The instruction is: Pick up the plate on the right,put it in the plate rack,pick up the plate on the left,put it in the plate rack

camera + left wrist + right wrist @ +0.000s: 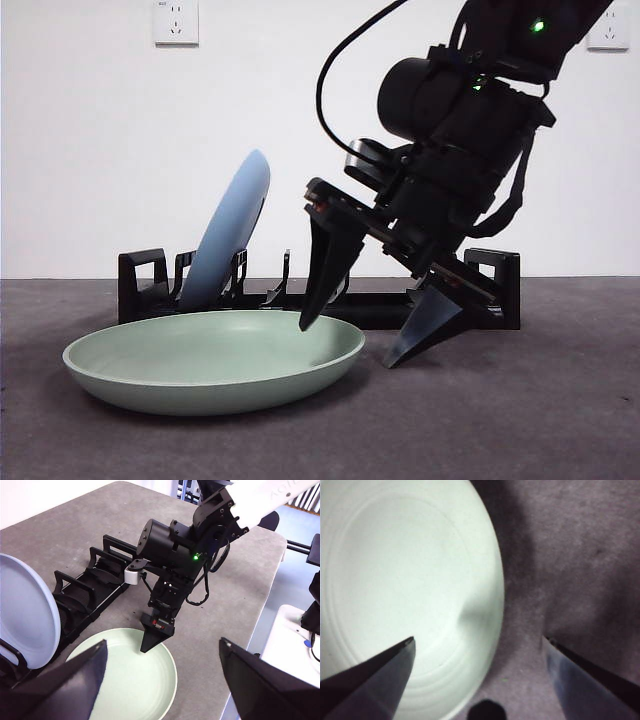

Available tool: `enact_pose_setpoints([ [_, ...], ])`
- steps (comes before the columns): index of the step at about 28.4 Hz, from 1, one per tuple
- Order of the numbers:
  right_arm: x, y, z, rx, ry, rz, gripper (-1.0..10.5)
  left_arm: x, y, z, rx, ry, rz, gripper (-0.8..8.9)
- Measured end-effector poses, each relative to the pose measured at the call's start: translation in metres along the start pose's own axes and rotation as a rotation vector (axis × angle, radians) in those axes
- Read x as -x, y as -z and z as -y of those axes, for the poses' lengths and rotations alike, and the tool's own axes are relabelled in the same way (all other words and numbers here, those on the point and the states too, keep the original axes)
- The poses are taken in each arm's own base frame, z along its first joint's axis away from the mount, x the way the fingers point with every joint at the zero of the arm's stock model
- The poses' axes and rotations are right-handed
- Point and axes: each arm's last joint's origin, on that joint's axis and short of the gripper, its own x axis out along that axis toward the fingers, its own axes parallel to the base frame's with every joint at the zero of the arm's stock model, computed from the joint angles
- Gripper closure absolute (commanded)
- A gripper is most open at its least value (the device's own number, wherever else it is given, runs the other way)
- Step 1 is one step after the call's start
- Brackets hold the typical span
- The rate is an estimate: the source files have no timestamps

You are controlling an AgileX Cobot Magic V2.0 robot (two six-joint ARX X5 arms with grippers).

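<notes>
Jaws of the right hand (352, 343) straddle the green plate's (200, 375) rim, spread; only the left wrist view shows its far jaw hidden.

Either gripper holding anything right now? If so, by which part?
Nothing held. Right gripper is open, straddling the green plate rim, not closed on it. Left gripper open, empty.

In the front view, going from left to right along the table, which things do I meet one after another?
Green plate lying flat → blue plate standing in the plate rack → right gripper, jaws open astride the green plate's right rim → the rack's right end block.
</notes>
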Motion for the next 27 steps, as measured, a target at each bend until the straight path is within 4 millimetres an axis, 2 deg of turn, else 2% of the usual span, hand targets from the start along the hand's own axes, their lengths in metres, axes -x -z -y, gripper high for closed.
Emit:
enact_pose_setpoints([
  [4, -0.005, 0.001, -0.007, 0.02, -0.004, 0.0, 8.2, 0.0, 0.0, 0.001, -0.006, 0.005, 0.0, 4.36],
  [8, -0.007, 0.002, -0.012, 0.033, -0.007, 0.002, 9.6, -0.001, 0.0, 0.001, -0.01, 0.012, -0.003, 4.36],
  [19, -0.002, 0.002, -0.008, 0.0, 0.019, 0.004, 9.6, -0.01, 0.0, 0.006, -0.077, 0.084, -0.038, 4.36],
  [21, 0.006, 0.003, -0.01, 0.001, 0.025, -0.002, 9.6, -0.013, 0.001, 0.008, -0.112, 0.106, -0.058, 4.36],
  [24, 0.031, 0.003, -0.013, 0.012, 0.038, 0.002, 9.6, -0.021, 0.002, 0.012, -0.174, 0.142, -0.095, 4.35],
  [27, 0.068, -0.004, -0.018, 0.038, 0.044, 0.033, 9.6, -0.033, 0.001, 0.016, -0.237, 0.185, -0.133, 4.34],
])
